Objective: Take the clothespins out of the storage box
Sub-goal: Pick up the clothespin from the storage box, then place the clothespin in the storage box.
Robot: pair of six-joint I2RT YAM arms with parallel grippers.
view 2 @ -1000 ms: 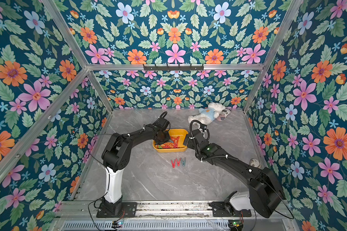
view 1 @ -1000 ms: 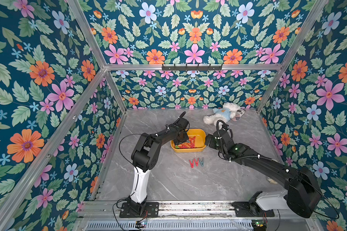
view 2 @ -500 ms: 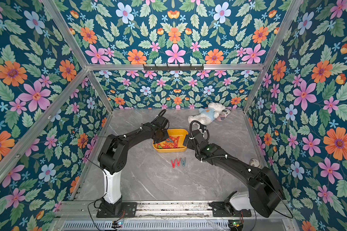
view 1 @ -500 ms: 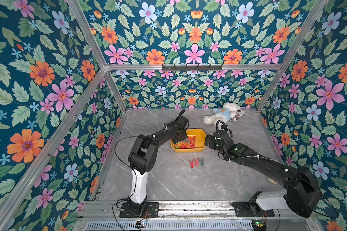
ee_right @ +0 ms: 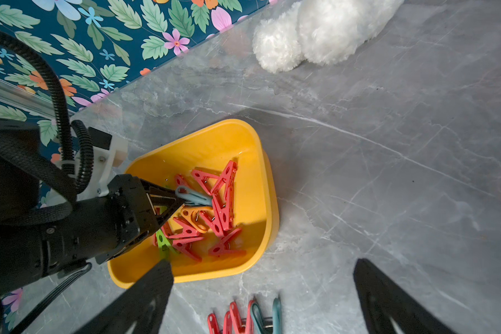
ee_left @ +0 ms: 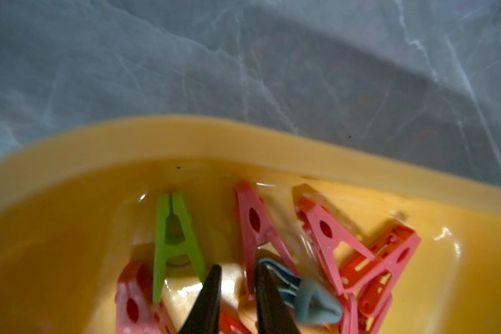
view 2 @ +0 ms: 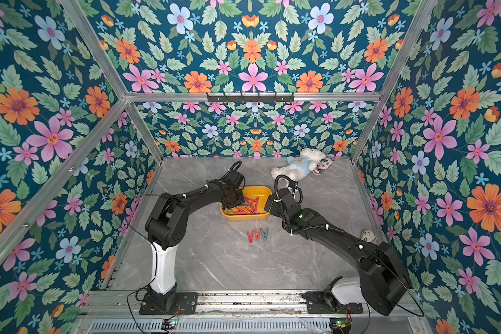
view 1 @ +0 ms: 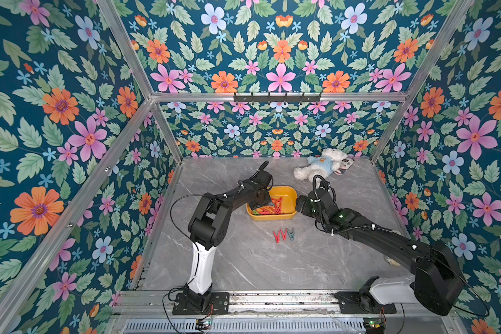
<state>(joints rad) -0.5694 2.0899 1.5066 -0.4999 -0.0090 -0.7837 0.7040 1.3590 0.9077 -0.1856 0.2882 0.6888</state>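
- Left end effector [ee_left: 237,269] sits in the storage box [view 1: 290,193] among the clothespins [ee_right: 214,208], tips narrowly parted, gripping nothing (grey-blue clothespin [ee_left: 310,303] just beside one finger).
- Right end effector [ee_right: 262,263] hangs wide open, empty, beside the box on the worktop [view 1: 272,260].

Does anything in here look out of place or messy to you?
Mostly tidy. The one misfit is the white plush bear in a blue shirt, lying flopped by the back wall. Three plastic clothespins lie on the grey marble table outside the yellow plastic storage box, but in a neat row, not spilled.
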